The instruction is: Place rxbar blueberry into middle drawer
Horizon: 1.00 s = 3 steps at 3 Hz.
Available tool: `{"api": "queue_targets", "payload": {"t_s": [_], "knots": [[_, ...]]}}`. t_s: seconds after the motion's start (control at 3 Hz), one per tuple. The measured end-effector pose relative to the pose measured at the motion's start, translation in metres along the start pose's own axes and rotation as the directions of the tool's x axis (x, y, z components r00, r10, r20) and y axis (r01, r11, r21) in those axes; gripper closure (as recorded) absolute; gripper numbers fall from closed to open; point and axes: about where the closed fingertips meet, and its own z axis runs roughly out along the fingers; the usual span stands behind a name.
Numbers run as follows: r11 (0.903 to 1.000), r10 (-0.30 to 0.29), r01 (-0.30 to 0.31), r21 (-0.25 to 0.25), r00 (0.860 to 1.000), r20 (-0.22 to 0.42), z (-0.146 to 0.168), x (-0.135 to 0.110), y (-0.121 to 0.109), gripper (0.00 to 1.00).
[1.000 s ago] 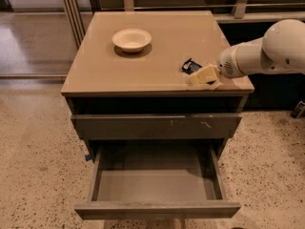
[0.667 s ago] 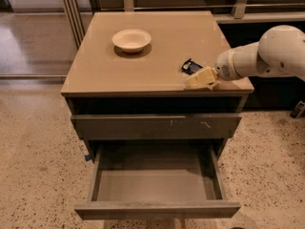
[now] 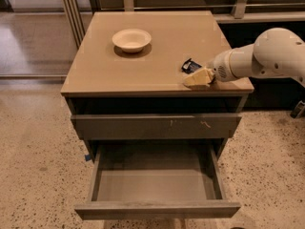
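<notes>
gripper (image 3: 198,78): low on the tan cabinet top (image 3: 157,46); its grip we cannot tell.
rxbar blueberry (image 3: 190,66): just behind it.
middle drawer (image 3: 157,186): open, below it.
floor (image 3: 33,166): speckled.

Cream gripper (image 3: 198,78) at four o'clock on tan cabinet top (image 3: 157,68), grey-brown wooden middle drawer (image 3: 157,185) open below, scratched grey drawer front (image 3: 157,126) overhanging its twelve o'clock end

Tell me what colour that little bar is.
Dark navy blue, best in the camera view; the bar lies beside the gripper near the cabinet's right edge.
</notes>
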Motion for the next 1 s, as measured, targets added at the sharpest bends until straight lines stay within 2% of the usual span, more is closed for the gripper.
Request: {"api": "queue_targets", "payload": {"t_s": [1.0], "knots": [[0.9996, -0.025, 0.025, -0.012, 1.000, 0.008, -0.004, -0.017, 0.004, 0.97]]}}
